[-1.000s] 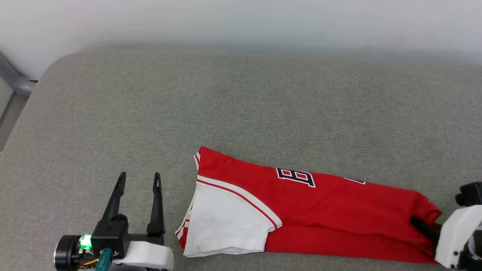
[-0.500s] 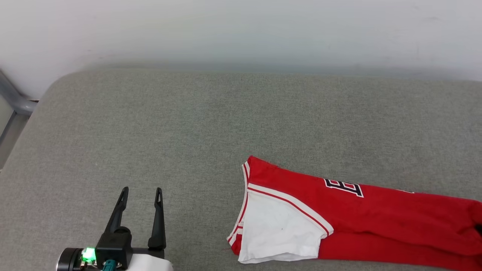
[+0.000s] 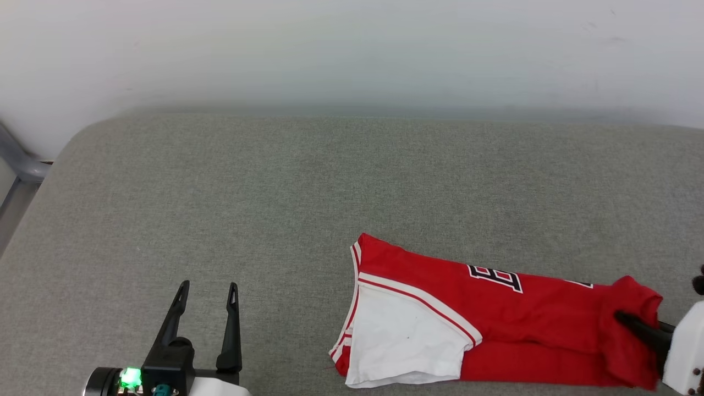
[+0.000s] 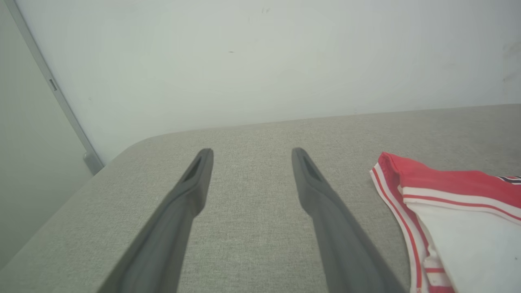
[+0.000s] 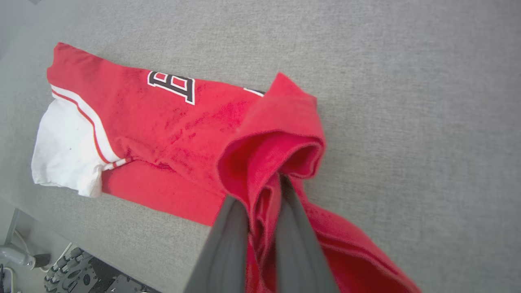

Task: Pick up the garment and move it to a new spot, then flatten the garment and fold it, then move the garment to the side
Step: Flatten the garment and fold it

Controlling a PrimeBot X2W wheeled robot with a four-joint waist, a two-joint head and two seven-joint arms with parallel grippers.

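The garment (image 3: 495,308), a red jersey, lies folded lengthwise on the grey cushion (image 3: 275,192) at the right front. Its white sleeve (image 3: 407,341) is on the left end, and part of a black letter print faces up. My right gripper (image 3: 627,319) is shut on the bunched red hem at the garment's right end, which is lifted and curled over the fingers. From the right wrist, the gripper (image 5: 260,191) pinches a fold of the garment (image 5: 183,122). My left gripper (image 3: 209,289) stands open and empty, left of the sleeve. The left wrist view shows it (image 4: 251,152) above bare cushion, with the garment (image 4: 447,183) to its right.
A white wall (image 3: 352,49) runs behind the cushion. A grey metal frame (image 3: 22,165) stands past the cushion's rounded far-left corner. Bare cushion spreads left of and behind the garment. The cushion's near edge (image 5: 61,228) drops to the robot's base.
The head camera tilted up. The right gripper dragged the garment to the right, away from the left gripper, then lifted the hem and curled it back. The left gripper stayed open in place.
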